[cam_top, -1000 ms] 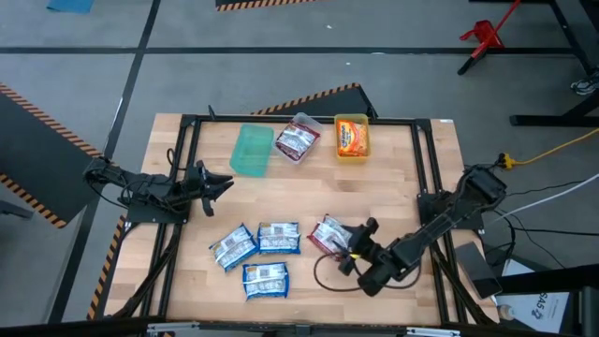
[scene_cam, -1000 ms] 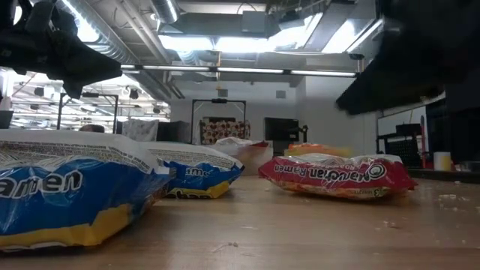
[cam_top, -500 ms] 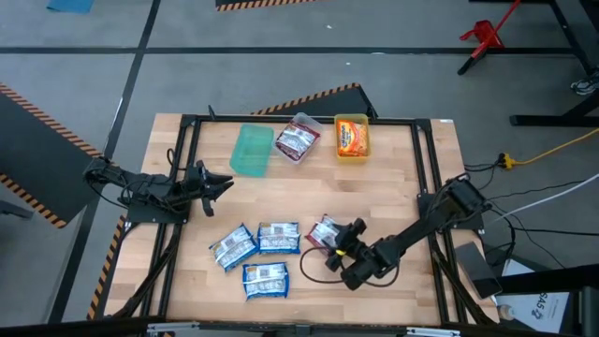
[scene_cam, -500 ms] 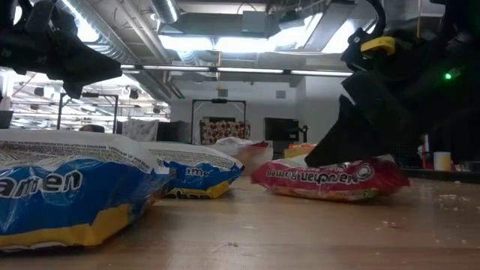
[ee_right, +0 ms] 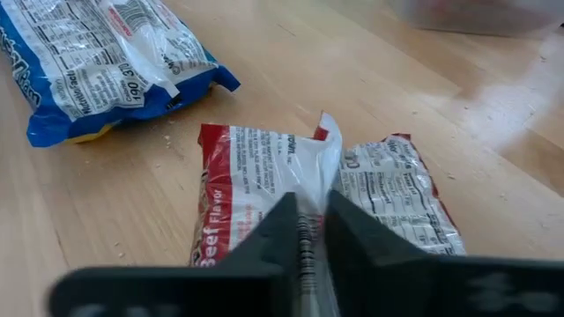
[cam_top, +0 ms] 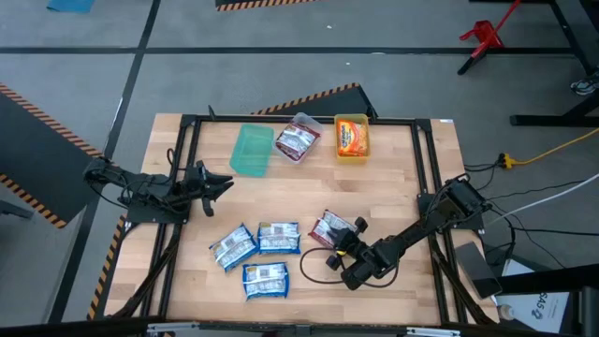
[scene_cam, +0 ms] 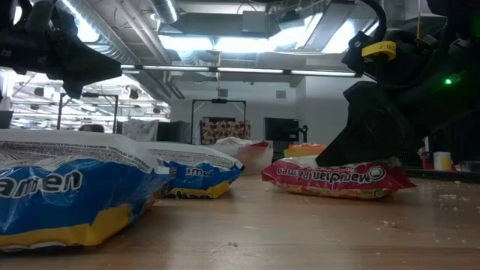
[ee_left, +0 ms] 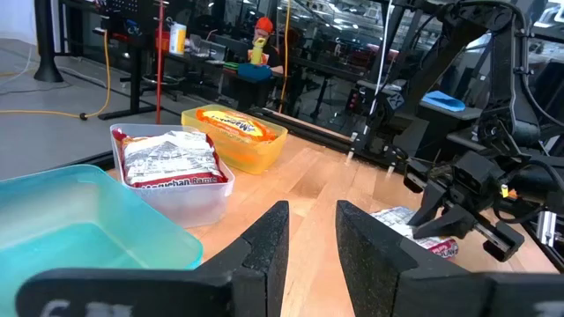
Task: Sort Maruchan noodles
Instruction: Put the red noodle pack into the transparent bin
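Light falls evenly from overhead, and long ceiling fixtures (scene_cam: 225, 41) glare white in the low view. The pale wooden tabletop (cam_top: 393, 178) is bright, with only faint soft shadows beneath the arms. In the low view the blue packet (scene_cam: 67, 191) closest to the lens is soft and oversized. In the right wrist view the tool (ee_right: 308, 233) itself is blurred, and pale sheen streaks the wood beyond it.

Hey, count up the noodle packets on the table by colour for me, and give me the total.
Blue packets: 3
Red packets: 2, including the one in the clear bin
Orange packets: 1
Total: 6
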You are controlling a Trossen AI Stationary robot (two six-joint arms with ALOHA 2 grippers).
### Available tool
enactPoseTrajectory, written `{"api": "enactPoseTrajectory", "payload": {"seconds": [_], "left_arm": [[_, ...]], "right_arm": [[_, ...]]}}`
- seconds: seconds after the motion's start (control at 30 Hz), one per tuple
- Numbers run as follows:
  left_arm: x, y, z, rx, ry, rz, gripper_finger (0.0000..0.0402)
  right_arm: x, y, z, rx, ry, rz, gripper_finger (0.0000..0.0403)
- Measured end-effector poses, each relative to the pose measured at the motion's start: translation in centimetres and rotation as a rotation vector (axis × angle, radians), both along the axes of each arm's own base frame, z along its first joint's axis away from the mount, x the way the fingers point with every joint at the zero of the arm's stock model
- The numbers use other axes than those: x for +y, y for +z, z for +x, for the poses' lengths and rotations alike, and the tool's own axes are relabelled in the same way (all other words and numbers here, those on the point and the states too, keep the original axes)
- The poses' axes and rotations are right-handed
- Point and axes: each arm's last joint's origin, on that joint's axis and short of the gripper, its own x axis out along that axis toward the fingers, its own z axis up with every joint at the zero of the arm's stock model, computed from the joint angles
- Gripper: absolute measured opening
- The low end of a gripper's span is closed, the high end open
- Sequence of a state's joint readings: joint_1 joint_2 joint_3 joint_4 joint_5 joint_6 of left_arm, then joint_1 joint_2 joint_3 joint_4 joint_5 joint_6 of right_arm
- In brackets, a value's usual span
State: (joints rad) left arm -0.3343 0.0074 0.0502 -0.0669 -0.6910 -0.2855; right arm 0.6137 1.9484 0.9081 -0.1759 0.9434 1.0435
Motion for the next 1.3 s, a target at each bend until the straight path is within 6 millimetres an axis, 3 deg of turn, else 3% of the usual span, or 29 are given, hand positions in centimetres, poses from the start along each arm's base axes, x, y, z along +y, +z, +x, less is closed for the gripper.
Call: {"api": "enactPoseTrajectory", "payload": {"seconds": [0.1, 0.43, 0.8, 0.93, 1.13, 1.3], "left_arm": [[0.0, 0.0, 0.0, 0.000, 0.000, 0.000, 0.0090], [0.0, 0.0, 0.0, 0.000, -0.001, 0.000, 0.0090], [0.0, 0.0, 0.0, 0.003, -0.001, 0.008, 0.0090], [0.0, 0.0, 0.0, 0.003, -0.001, 0.008, 0.0090], [0.0, 0.0, 0.0, 0.003, -0.001, 0.008, 0.0090], [0.0, 0.0, 0.0, 0.004, -0.001, 0.009, 0.0090]], "right_arm": [[0.0, 0.0, 0.0, -0.001, 0.000, -0.002, 0.0007], [-0.7, 1.4, 1.3, -0.001, -0.031, -0.017, 0.0000], [-5.1, 5.9, 3.2, 0.016, -0.038, -0.130, 0.0001], [-6.1, 8.8, 2.9, 0.018, 0.027, -0.112, 0.0005], [-6.1, 13.3, 1.1, 0.010, 0.256, 0.114, 0.0057], [-5.6, 12.3, 1.1, 0.048, 0.276, 0.091, 0.0145]]}}
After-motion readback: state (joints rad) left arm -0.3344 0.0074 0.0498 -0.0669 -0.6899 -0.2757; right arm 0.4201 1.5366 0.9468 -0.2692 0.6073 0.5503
